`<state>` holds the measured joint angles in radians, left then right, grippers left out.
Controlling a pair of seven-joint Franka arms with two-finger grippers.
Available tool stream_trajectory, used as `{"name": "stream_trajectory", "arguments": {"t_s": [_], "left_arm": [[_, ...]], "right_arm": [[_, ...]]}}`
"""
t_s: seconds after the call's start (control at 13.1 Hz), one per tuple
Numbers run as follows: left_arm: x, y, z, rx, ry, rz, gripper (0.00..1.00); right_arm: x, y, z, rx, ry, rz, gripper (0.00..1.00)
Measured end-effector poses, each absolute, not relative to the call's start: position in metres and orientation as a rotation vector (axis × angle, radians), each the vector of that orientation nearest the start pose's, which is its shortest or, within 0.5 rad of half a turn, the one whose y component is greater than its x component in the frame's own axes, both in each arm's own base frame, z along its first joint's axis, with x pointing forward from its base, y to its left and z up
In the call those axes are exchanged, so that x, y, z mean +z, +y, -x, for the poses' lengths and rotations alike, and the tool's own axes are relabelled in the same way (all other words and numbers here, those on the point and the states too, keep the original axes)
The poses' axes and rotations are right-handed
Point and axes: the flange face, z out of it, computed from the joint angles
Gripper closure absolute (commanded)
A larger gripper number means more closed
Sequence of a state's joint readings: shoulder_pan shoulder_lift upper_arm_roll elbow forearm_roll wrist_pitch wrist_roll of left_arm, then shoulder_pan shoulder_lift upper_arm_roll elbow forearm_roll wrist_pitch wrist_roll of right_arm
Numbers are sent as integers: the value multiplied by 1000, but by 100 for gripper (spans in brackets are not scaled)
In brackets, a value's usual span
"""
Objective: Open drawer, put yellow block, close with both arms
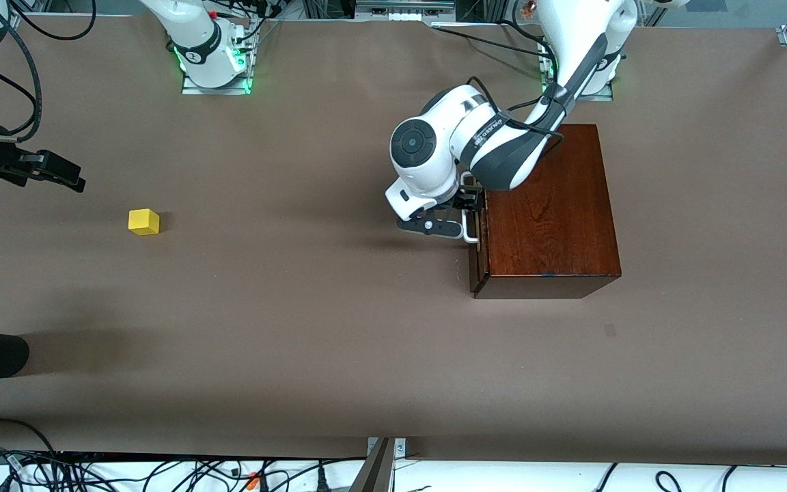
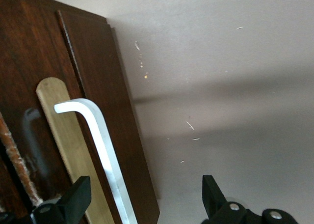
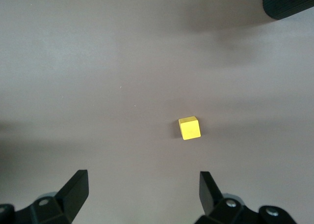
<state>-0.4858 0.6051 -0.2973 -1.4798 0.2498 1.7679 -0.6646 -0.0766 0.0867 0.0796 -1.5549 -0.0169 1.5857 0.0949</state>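
Our left gripper (image 1: 467,217) straddles the white U-shaped bar handle (image 2: 100,150) of the shut mahogany box drawer (image 1: 477,256), jaws apart, ready to pull. Our right gripper (image 1: 59,172) waits spread over the desk's (image 1: 339,342) right-arm end above the small yellow cube (image 1: 143,221).

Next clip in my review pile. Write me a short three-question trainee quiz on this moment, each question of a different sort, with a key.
1. True or false: the drawer of the wooden box is already pulled out.
2. Multiple choice: the left gripper has its open fingers A) around the white handle, B) clamped on the yellow block, C) resting on top of the box.
3. Fill in: the right gripper hangs open over the bare table, and the block lies ____ on the table toward the right arm's end.

Key
1. False: the drawer front sits flush with the box.
2. A: one finger on each side of the handle, not closed on it.
3. Loose, ungrasped, apart from both fingers.
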Motion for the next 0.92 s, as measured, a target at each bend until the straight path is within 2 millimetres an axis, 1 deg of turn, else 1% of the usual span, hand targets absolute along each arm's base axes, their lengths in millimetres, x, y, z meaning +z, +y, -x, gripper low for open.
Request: {"name": "stream_trajectory", "arguments": {"t_s": [0.15, 0.46, 0.92], "left_arm": [[304, -436, -510, 255, 229, 2861, 0], [288, -440, -503, 260, 222, 2829, 0], [279, -444, -503, 217, 191, 2833, 0]], "right_arm": [[584, -2, -580, 87, 144, 3150, 0], [584, -2, -580, 87, 144, 3150, 0], [584, -2, -580, 87, 144, 3150, 0]]}}
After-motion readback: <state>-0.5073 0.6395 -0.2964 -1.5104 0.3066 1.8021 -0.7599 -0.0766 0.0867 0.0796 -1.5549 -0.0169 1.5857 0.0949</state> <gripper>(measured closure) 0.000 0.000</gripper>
